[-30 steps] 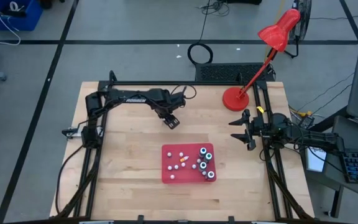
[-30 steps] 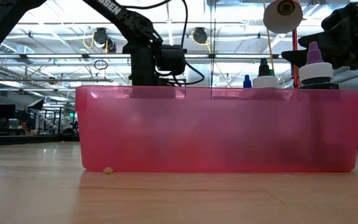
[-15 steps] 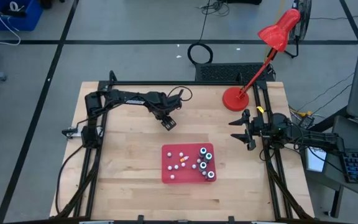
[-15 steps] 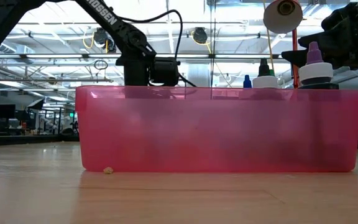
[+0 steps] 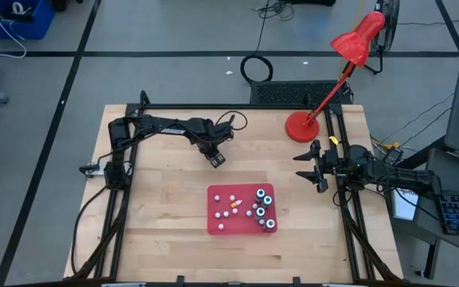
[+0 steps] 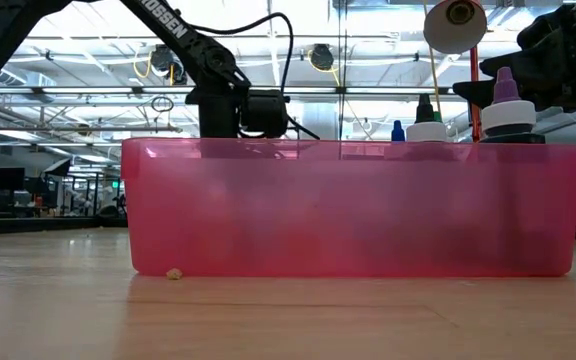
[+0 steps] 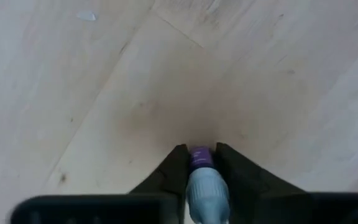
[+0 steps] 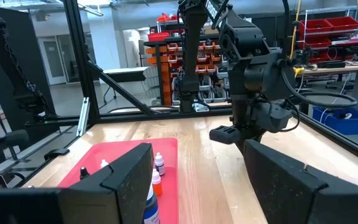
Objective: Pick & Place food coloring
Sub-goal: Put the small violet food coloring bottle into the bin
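While the left gripper [image 7: 201, 163] clamps a white-capped purple food coloring bottle [image 7: 202, 180] pointing upward, bare table [image 7: 104, 93] lies directly below.

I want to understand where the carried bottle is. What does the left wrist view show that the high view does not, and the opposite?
Only the left wrist view shows the left gripper shut on a small bottle with a white cap and purple body, above bare wooden table.

Only the high view shows the red tray with the other food coloring bottles in it, the right gripper open and waiting at the table's right side, and the red lamp.

Both show the left gripper and the table.
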Available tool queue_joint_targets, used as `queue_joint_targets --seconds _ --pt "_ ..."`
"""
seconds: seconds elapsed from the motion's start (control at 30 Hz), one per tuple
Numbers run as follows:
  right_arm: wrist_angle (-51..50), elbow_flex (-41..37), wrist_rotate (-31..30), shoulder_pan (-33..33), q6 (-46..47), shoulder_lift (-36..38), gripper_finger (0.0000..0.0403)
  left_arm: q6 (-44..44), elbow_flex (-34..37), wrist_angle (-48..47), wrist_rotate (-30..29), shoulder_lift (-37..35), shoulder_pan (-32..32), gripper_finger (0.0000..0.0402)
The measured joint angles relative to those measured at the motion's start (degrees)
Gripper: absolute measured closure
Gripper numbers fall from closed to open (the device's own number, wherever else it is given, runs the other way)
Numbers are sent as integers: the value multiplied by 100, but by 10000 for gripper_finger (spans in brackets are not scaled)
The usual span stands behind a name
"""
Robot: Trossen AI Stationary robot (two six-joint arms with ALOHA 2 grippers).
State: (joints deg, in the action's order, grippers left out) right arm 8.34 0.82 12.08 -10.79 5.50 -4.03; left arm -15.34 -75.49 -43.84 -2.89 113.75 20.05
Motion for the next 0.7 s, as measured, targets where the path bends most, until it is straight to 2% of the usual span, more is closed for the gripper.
queue_joint_targets --seconds 0.03,0.13,0.33,0.53,0.7 --pt "0 0 0 1 0 0 165 -29 3 -8 62 -34 -5 340" --pt "0 0 0 2 0 0 165 -116 5 -21 322 -319 -81 340" --pt "7 0 0 2 -1 -2 165 -159 3 -53 549 -1410 -680 340" --pt "4 0 0 0 0 0 165 -481 -4 581 886 -2503 -1937 340" --pt "9 0 0 1 0 0 165 -521 -14 1808 469 -2787 -3163 340"
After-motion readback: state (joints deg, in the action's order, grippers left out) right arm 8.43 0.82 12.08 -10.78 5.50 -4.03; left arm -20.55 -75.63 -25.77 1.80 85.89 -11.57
